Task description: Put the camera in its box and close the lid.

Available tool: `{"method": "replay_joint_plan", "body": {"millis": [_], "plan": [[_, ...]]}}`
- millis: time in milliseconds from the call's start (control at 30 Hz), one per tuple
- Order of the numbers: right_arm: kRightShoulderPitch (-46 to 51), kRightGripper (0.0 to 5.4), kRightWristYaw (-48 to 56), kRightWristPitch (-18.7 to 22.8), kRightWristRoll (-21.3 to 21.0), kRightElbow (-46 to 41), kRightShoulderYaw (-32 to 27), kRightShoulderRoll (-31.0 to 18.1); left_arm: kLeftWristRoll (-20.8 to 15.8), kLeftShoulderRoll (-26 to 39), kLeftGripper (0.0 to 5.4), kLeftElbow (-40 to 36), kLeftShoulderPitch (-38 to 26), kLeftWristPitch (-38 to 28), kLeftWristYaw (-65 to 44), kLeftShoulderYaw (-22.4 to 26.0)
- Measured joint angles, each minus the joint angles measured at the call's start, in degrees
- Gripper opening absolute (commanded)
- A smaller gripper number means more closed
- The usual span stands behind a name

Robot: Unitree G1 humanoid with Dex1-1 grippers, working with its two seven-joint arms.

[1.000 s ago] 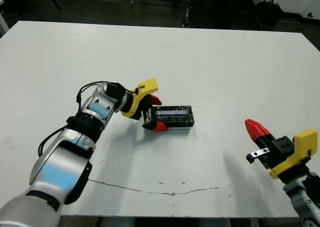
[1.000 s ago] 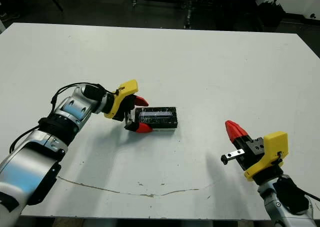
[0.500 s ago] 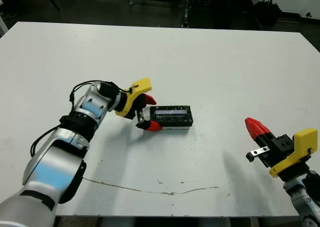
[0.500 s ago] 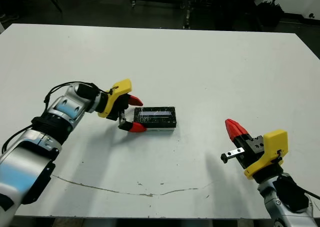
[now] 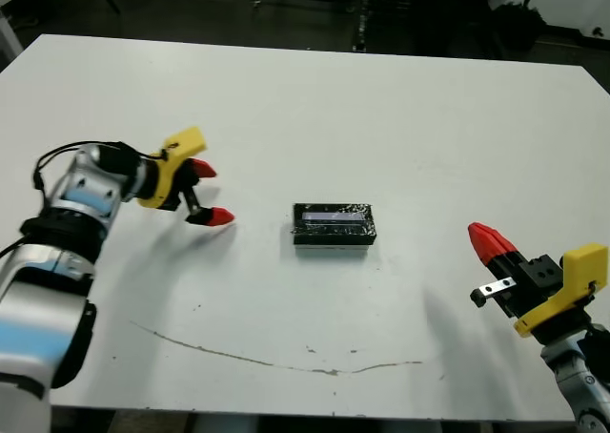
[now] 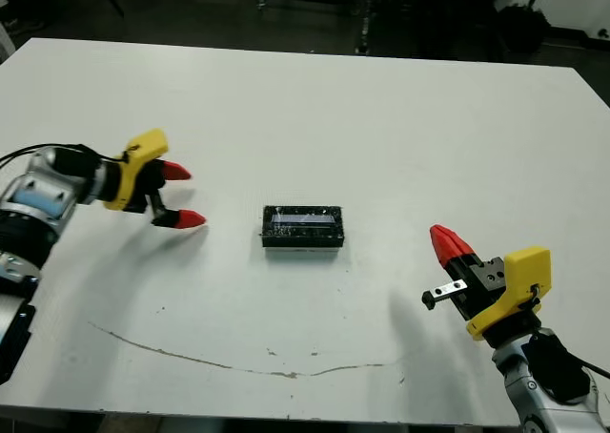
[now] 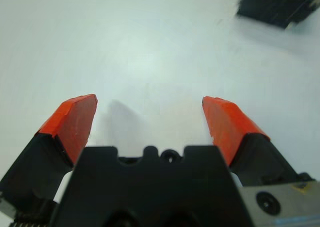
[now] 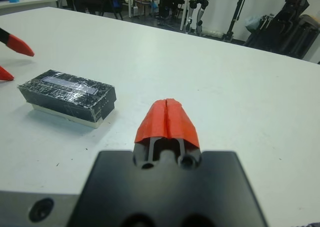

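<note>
The box (image 8: 64, 114) lies near the table's middle with its glossy black lid (image 5: 334, 218) sitting flat on top; only a thin white strip of the box shows beneath the lid. The camera is out of view. My left gripper (image 5: 212, 194) hovers open to the left of the box, about a hand's width away, with nothing between its fingers (image 7: 75, 122). My right gripper (image 5: 486, 244) is shut and empty, near the table's front right, well apart from the box.
A thin dark crack line (image 5: 286, 364) runs along the table (image 5: 400, 118) near its front edge. Beyond the far edge are a dark floor and equipment stands (image 8: 235, 17).
My left gripper has pulled away leftward from the box's left end and now stands clear of it. The box with its lid stays put. The right arm has not moved.
</note>
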Motion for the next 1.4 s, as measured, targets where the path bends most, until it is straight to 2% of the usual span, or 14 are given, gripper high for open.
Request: {"method": "replay_joint_plan", "body": {"millis": [200,267,333,467,633,800,1000,1200,1400], "plan": [[0.03,0.00,0.19,0.01,0.28,0.16,0.00,0.01,-0.33,2.13,5.39,-3.17,0.16,1.55,1.17,1.63],[0.10,0.00,0.19,0.01,0.22,0.22,0.00,0.01,-1.59,2.25,5.39,-4.18,0.16,3.28,1.53,3.05],[0.14,0.00,0.18,0.00,0.20,0.23,-0.01,0.03,-4.17,1.95,5.39,-6.84,0.26,7.75,3.26,5.59],[0.16,0.00,0.19,-0.01,0.23,0.35,0.03,0.09,-11.88,-2.13,5.21,-21.86,2.63,18.53,11.92,12.77],[0.23,0.00,0.18,-0.02,0.19,0.41,0.04,0.11,-19.08,-11.15,4.55,-43.11,9.49,24.31,24.38,16.61],[0.37,0.00,0.18,-0.33,0.03,0.65,0.08,0.12,-22.43,-16.61,3.80,-57.00,15.52,25.60,30.57,13.31],[0.71,0.00,0.04,-0.47,0.05,0.63,0.12,0.15,-24.09,-18.43,2.94,-65.61,18.66,31.12,34.85,6.91],[0.91,0.00,-0.04,-0.47,0.14,0.62,0.16,0.34,-24.93,-20.98,2.04,-67.03,20.52,36.23,39.48,2.29],[1.03,0.00,-0.05,-0.51,0.07,0.62,0.41,0.52,-24.07,-21.26,1.15,-66.21,22.07,36.97,41.70,-1.78]]}}
